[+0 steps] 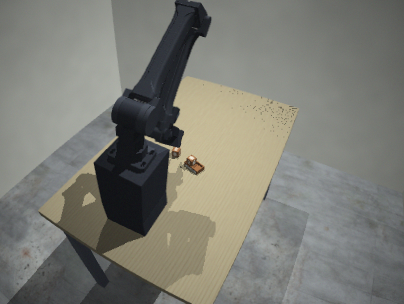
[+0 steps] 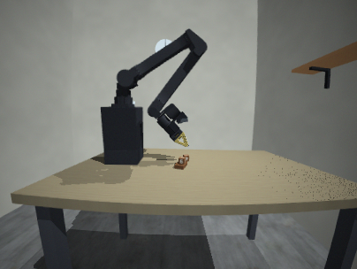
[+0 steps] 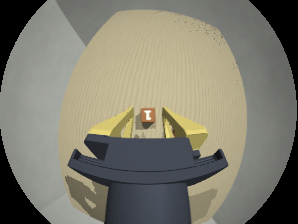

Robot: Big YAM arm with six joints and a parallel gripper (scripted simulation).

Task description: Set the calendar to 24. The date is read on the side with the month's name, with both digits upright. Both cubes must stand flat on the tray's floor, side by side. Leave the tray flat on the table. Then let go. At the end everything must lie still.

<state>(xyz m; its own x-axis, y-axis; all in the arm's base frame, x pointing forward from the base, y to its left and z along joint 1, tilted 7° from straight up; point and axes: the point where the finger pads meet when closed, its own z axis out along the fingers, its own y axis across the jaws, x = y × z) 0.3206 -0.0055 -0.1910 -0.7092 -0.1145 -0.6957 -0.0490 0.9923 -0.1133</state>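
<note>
Above the table [image 1: 240, 150] [image 2: 221, 181] [image 3: 150, 65], the gripper [image 1: 170, 137] [image 2: 187, 146] [image 3: 147, 110] was held spread, nothing pinched. One cube [image 1: 176, 152] [image 2: 186, 157] [image 3: 148, 115] was seen outside the tray [image 1: 198, 167] [image 2: 179, 166].

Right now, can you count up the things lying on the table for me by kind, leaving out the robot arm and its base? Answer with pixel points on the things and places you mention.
Cubes: 2, one on the table [image 1: 175, 152] [image 2: 186, 157] [image 3: 147, 115] and one in the tray [image 1: 191, 160] [image 2: 181, 160]
Trays: 1 [image 1: 198, 168] [image 2: 179, 166]
Total: 3
</note>
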